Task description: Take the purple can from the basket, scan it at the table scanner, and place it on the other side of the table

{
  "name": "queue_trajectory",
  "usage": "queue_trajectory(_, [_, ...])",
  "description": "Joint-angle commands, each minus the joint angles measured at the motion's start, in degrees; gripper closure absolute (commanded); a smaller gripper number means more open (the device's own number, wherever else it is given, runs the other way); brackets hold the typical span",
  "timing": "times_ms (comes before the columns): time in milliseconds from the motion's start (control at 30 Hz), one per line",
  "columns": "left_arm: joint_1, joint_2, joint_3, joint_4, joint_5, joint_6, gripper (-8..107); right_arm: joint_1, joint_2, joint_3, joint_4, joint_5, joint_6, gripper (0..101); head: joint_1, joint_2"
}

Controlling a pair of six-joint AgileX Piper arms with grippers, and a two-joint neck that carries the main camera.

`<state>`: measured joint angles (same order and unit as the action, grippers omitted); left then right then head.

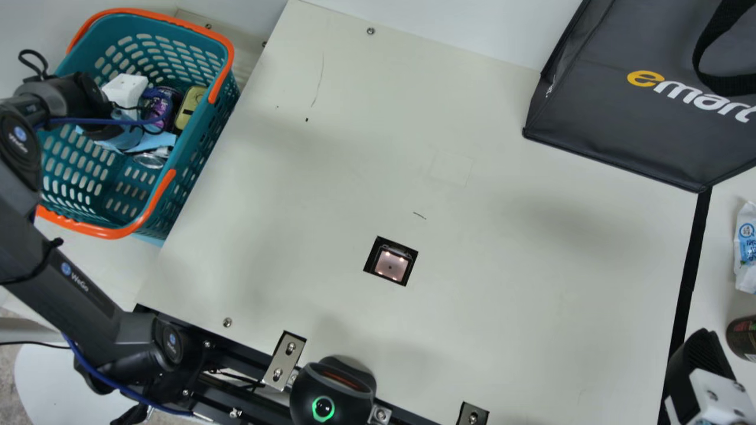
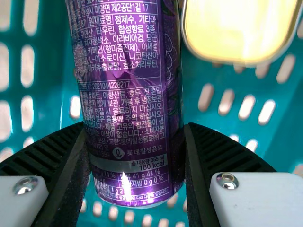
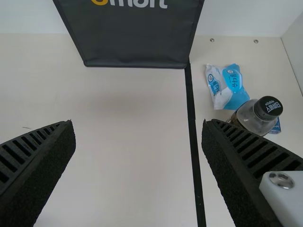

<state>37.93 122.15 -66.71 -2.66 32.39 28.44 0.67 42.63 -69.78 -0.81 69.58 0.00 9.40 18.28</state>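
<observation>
Loads of room over the middle of the table (image 1: 520, 295), nothing sticking up around the scanner (image 1: 391, 264). Far right corner's blocked by the tall bag (image 1: 614, 136). Past the black strip (image 3: 191, 118), a pack (image 3: 227, 87) and bottle (image 3: 253, 116) take up space. Basket (image 1: 195, 159) is tight: open top, walls all round, yellow tin (image 1: 189, 107) just beside the can (image 1: 158, 110).

Dark grey arm (image 1: 53, 286), blue cable (image 1: 88, 121), ribbed black jaws, silver screws (image 2: 227, 179)
</observation>
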Motion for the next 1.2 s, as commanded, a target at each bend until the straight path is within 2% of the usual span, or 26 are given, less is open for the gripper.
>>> queue_trajectory(0, [0.33, -0.86, 1.42, 0.06, 0.14, 0.37, 107, 0.00, 0.00, 0.00, 0.00, 0.00, 0.00, 6, -1.48, 0.14])
queue_trajectory(367, [2.58, -4.57, 7.06, 1.89, 2.79, 1.54, 107, 0.00, 0.00, 0.00, 0.00, 0.00, 0.00, 6, -1.48, 0.14])
queue_trajectory(700, [3.18, -2.85, 9.79, 5.98, 2.45, -0.15, 107, 0.00, 0.00, 0.00, 0.00, 0.00, 0.00, 6, -1.48, 0.14])
queue_trajectory(933, [3.04, -1.13, 10.34, 8.28, 1.27, -1.82, 84, 0.00, 0.00, 0.00, 0.00, 0.00, 0.00, 6, -1.48, 0.14])
queue_trajectory(1167, [2.71, 0.38, 8.92, 9.90, 1.72, -3.87, 60, 0.00, 0.00, 0.00, 0.00, -0.02, 0.00, 6, -1.48, 0.14])
